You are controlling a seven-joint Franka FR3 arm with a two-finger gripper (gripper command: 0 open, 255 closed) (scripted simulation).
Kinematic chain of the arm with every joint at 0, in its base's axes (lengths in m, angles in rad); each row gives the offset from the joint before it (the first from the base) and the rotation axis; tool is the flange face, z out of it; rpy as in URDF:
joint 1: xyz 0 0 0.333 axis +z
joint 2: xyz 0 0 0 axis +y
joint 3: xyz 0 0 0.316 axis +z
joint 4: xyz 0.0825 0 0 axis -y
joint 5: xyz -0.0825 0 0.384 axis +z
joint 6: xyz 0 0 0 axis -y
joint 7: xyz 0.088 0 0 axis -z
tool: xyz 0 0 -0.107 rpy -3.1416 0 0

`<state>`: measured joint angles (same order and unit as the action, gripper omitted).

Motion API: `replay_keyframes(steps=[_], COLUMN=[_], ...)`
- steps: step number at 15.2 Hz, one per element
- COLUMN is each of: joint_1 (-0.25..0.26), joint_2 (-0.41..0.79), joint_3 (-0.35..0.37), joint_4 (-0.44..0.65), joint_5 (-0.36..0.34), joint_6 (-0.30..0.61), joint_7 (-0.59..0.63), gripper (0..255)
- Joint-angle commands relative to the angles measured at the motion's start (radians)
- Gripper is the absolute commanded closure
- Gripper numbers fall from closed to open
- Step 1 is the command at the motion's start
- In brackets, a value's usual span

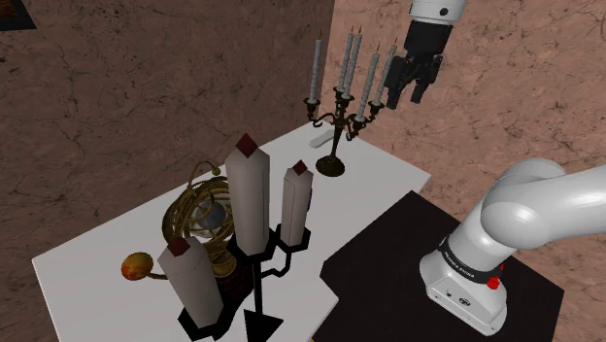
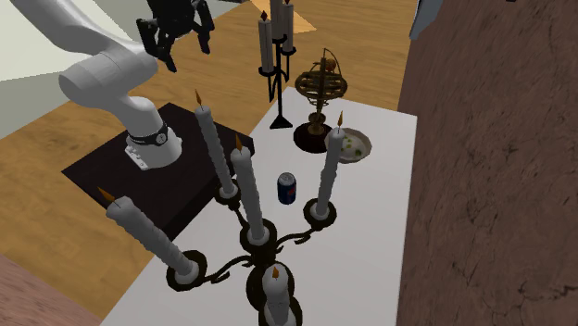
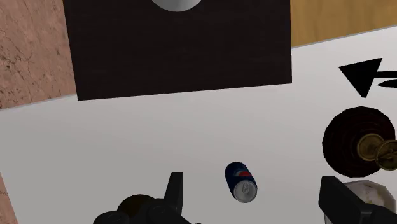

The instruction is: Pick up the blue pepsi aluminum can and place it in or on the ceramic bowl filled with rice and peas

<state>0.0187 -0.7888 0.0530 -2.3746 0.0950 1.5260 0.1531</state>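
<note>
High over the table, the gripper hangs wide and empty, presumably clearing the candles before reaching the blue can.

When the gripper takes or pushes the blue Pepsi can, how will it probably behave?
The blue Pepsi can stands upright and narrow on the white table, so a high push would likely tip it. Its round body would probably roll once down. The smooth curved wall may slip in the open gripper unless squeezed centrally.
</note>
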Motion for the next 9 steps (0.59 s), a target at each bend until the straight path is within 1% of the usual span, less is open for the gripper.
replay_keyframes(steps=[1, 5, 9], joint_1=[0.000, 0.003, 0.006], joint_2=[0.000, 0.057, 0.141], joint_3=[0.000, 0.029, 0.058], joint_4=[0.000, -0.084, -0.145], joint_5=[0.000, 0.011, 0.020], joint_6=[0.000, 0.148, 0.301], joint_7=[0.000, 0.014, 0.030], gripper=[0, 0, 0])
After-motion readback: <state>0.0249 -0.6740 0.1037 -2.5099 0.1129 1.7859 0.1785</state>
